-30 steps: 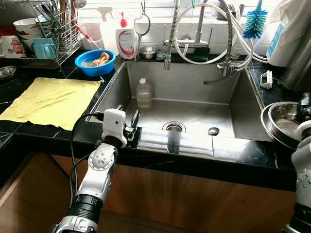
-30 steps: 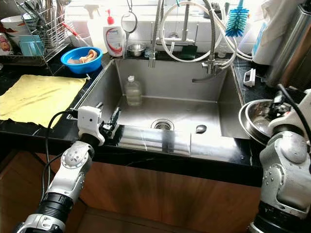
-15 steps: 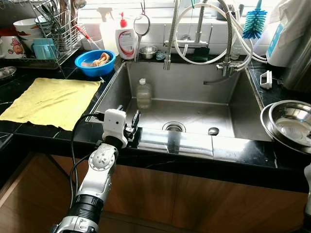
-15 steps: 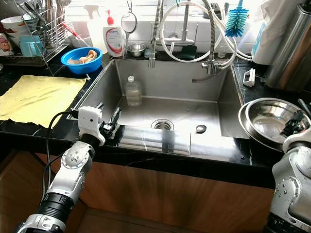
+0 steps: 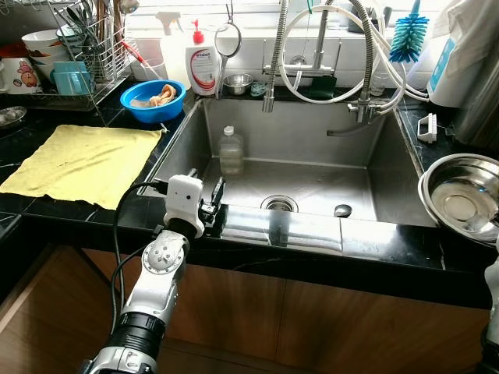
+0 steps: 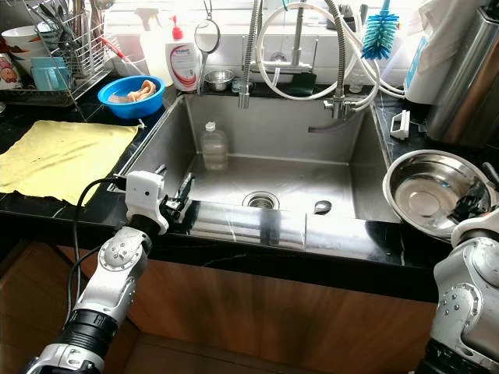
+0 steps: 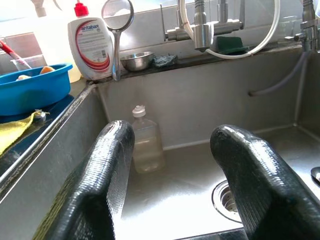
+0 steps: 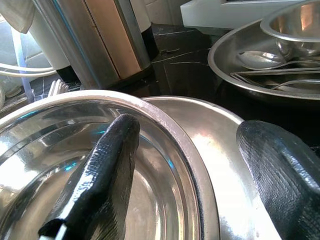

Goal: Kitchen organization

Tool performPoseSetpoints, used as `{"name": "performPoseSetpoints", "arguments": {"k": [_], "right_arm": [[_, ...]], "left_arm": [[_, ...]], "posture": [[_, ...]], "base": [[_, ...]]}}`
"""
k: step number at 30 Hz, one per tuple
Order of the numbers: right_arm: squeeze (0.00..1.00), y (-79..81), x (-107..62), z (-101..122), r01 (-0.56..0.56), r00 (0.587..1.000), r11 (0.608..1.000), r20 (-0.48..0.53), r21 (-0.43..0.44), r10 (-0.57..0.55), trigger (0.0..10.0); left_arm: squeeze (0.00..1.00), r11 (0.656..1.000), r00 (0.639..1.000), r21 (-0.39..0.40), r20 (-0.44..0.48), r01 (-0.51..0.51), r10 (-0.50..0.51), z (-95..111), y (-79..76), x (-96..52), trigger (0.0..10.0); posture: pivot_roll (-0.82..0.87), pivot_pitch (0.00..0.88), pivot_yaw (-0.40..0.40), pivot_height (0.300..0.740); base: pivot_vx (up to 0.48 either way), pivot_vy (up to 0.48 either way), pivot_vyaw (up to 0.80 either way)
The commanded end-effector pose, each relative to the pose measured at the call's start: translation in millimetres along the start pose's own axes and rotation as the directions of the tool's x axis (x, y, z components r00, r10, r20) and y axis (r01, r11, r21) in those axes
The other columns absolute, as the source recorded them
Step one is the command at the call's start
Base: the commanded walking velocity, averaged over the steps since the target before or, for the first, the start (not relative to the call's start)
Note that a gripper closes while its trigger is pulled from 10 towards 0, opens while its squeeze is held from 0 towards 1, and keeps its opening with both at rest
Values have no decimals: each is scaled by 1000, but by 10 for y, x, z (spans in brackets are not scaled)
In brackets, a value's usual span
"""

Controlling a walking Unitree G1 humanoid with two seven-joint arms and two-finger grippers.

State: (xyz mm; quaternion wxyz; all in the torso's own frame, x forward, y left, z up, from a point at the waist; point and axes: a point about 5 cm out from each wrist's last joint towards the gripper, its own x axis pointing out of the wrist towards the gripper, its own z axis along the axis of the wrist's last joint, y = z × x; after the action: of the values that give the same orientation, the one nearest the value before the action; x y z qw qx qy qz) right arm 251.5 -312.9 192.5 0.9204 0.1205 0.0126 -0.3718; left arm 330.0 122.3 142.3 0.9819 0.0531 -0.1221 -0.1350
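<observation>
Your right end effector [image 8: 185, 200] straddles the rim of the steel bowl [image 6: 427, 191] on the bench [image 6: 390, 238] right of the sink [image 6: 265, 183], fingers spread, 1 inside, not yet clamped. Next, close on the rim. Your left end effector [image 7: 172, 175] rests open and empty at the sink's front edge. What lies under the bowl is hard to make out.

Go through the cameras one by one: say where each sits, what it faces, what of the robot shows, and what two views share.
Left eye and right eye views: on the head, looking forward and down at the sink; left arm at the front rim, right arm by the steel bowl.
Left wrist view: along the left pincer, open, into the sink toward the plastic bottle.
Right wrist view: along the right pincer, open, straddling the bowl's rim.
Shared: bottle and soap dispenser in head and left wrist views.
</observation>
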Motion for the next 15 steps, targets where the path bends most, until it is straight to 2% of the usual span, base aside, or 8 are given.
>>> {"name": "performPoseSetpoints", "arguments": {"k": [1, 15], "right_arm": [[0, 30, 12, -33, 2, 1000, 1000, -18, 13, -1, 10000], [0, 169, 19, 76, -35, 999, 989, 20, 142, 32, 10000]], "left_arm": [[0, 999, 1000, 31, 5, 18, -18, 17, 2, -8, 10000], [0, 999, 1000, 45, 15, 20, -20, 41, 12, 15, 10000]], "posture": [[-61, 0, 46, 740], [-59, 0, 52, 740]], "base": [[0, 0, 0], [0, 0, 0]]}}
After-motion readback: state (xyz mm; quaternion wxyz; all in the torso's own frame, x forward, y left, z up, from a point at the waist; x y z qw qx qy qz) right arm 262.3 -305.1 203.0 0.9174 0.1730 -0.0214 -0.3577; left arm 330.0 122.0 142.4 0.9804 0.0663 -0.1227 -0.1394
